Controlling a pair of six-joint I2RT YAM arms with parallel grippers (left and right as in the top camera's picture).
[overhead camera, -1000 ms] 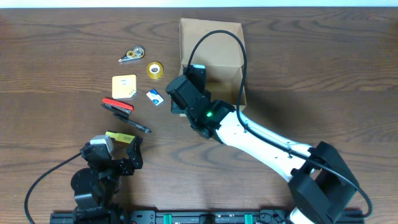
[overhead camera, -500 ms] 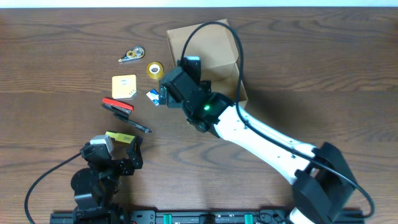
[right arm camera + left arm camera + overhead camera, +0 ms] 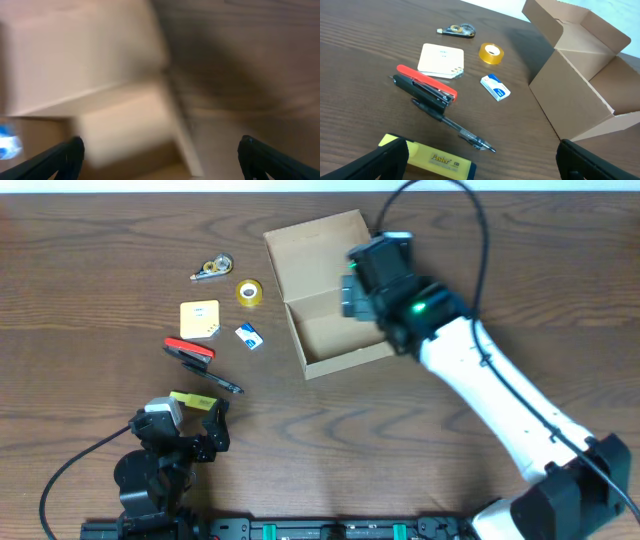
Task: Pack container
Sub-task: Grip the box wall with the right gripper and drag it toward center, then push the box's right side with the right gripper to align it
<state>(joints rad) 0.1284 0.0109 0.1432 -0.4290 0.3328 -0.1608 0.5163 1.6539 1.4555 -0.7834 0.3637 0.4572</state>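
Container (image 3: 325, 332) sits open on the worktop (image 3: 540, 250), toward the far side and turned slightly askew. Its flap lid (image 3: 312, 242) is folded back on the far-left side. The right gripper (image 3: 160, 150) hangs over the box's right wall with its fingers spread wide and nothing between them; its wrist view is blurred.

Left of the box lie a yellow tape roll (image 3: 249, 292), a small blue-and-white packet (image 3: 249, 336), a yellow notepad (image 3: 199, 319), a correction-tape dispenser (image 3: 212, 268), a red stapler (image 3: 188, 350) and a black pen (image 3: 215, 383). At the near-left edge the left gripper (image 3: 482, 150) is spread open, with a yellow marker (image 3: 437, 160) just beside one finger.
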